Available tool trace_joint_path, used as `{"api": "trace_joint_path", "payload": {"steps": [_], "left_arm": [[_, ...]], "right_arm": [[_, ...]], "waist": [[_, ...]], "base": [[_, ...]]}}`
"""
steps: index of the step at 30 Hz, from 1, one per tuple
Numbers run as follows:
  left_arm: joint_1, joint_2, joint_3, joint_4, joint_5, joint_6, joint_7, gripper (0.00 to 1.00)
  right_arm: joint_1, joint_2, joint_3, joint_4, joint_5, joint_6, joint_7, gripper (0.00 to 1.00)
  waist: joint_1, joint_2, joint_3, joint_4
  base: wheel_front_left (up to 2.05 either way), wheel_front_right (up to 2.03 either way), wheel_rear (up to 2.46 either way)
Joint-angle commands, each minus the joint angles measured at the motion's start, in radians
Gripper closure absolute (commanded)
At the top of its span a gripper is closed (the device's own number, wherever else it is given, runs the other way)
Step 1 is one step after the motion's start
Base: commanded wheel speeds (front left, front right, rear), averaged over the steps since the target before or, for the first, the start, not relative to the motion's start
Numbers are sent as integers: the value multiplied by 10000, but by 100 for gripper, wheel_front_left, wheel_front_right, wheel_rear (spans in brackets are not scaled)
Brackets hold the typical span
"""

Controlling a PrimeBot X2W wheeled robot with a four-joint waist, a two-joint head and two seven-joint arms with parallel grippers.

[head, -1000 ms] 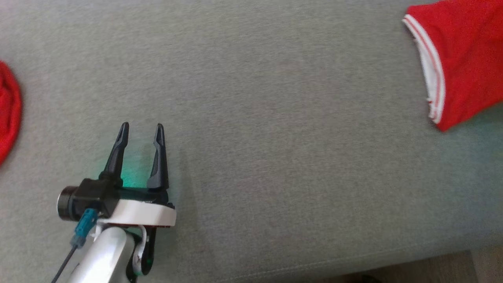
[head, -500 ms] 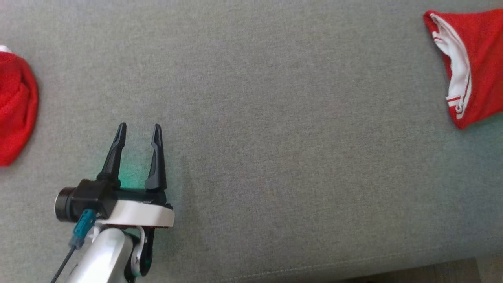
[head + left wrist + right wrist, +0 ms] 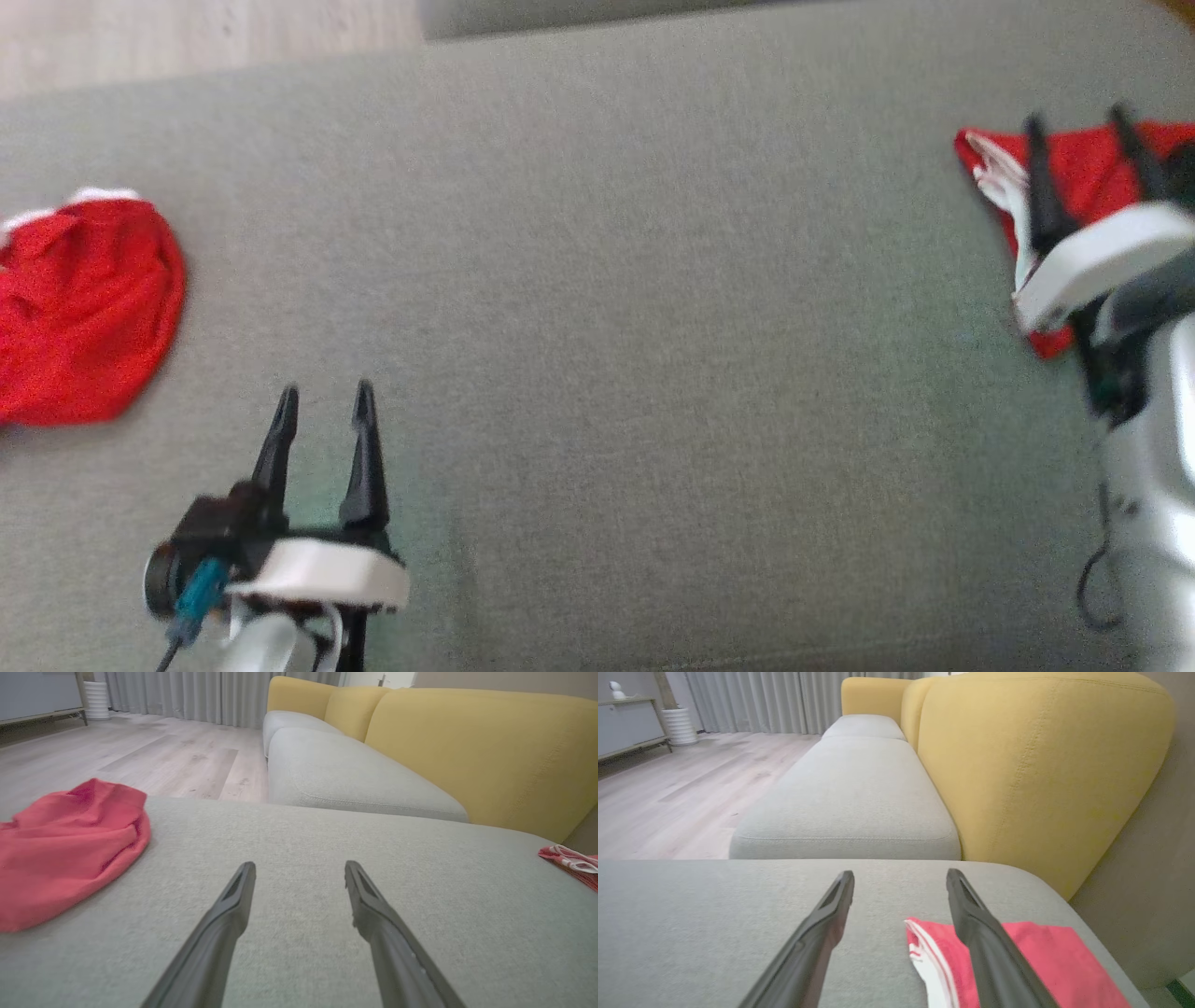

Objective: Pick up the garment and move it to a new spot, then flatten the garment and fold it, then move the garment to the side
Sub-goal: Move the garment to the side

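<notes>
A folded red garment (image 3: 1083,173) with white striped trim lies flat at the right end of the grey cushion (image 3: 653,327). In the right wrist view the garment (image 3: 1041,956) lies under the right finger. My right gripper (image 3: 1074,119) stands open just over it, holding nothing; in its own view the gripper (image 3: 900,875) has bare cushion between its tips. My left gripper (image 3: 324,394) is open and empty low over the cushion's near left; its own view shows it (image 3: 300,865) and the folded garment (image 3: 572,861) far right.
A crumpled red garment (image 3: 84,308) lies at the cushion's left end, left of my left gripper (image 3: 70,849). A yellow backrest (image 3: 1031,765) stands on the right. A second grey seat (image 3: 850,793) and wooden floor (image 3: 140,760) lie beyond the cushion's far edge.
The head view has shifted, so both garments sit lower in it. My right gripper has come into that view, open over the folded garment. The left gripper stays open.
</notes>
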Motion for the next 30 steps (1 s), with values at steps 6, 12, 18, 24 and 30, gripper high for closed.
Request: {"api": "trace_joint_path", "payload": {"steps": [6,12,18,24,30], "left_arm": [[876,204,762,-61,-391,119,-194,0],[1623,282,909,-30,-523,177,-229,0],[1954,269,793,-110,-502,191,-234,0],[2206,171,575,-36,-458,175,-240,0],[2304,148,435,-53,-436,202,-201,0]], "right_arm": [[1717,815,610,-1108,-245,37,-888,0],[3522,1475,526,-1968,-826,37,-1308,0],[4890,1713,739,-2722,-903,37,-1517,0],[6189,1725,846,-3158,17,37,-1862,0],[6493,1727,1160,-3123,118,37,-1949,0]], "waist": [[2,0,-1480,714],[2,0,-2011,1146],[2,0,-2248,1383],[2,0,-2494,1451],[2,0,-2588,1416]], "base": [[0,0,0],[0,0,0],[0,0,0],[0,0,0],[0,0,0]]}}
